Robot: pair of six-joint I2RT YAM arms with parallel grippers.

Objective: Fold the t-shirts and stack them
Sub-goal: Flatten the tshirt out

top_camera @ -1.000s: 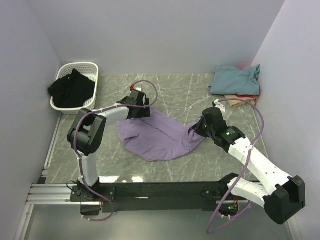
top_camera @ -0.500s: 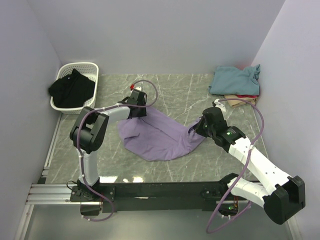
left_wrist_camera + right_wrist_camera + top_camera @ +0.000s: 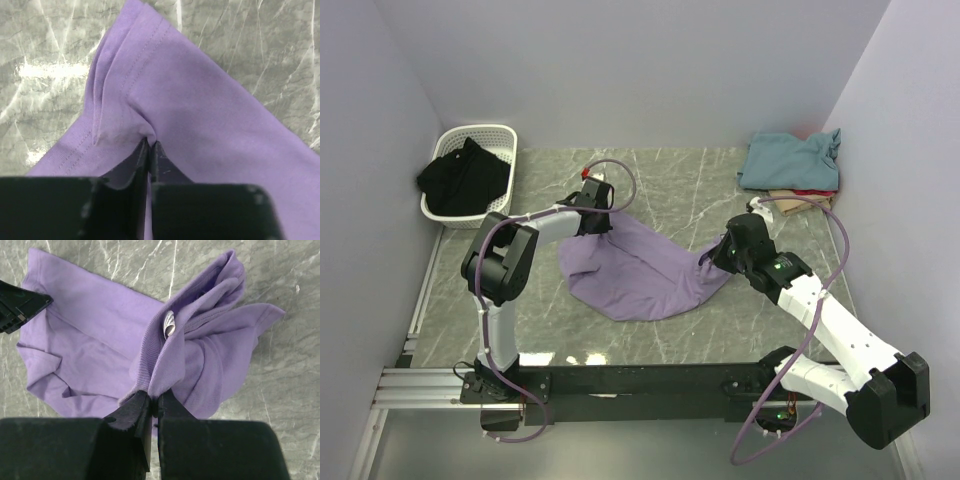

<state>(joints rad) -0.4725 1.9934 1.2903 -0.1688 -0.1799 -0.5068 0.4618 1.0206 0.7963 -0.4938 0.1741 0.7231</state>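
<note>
At bench [image 3: 685, 185] centre, the lavender t-shirt [image 3: 640, 272] is pinched at two points: left claw [image 3: 150, 146] on a hem at 10 o'clock, right claw [image 3: 154, 396] on apparently the collar at 3 o'clock, likely to stretch it flat for folding.

No text, brand, number or sign can be read. A small white label [image 3: 169, 324] is seen at the collar of the soft light purple t-shirt [image 3: 95, 325], but its print cannot be made out.
</note>
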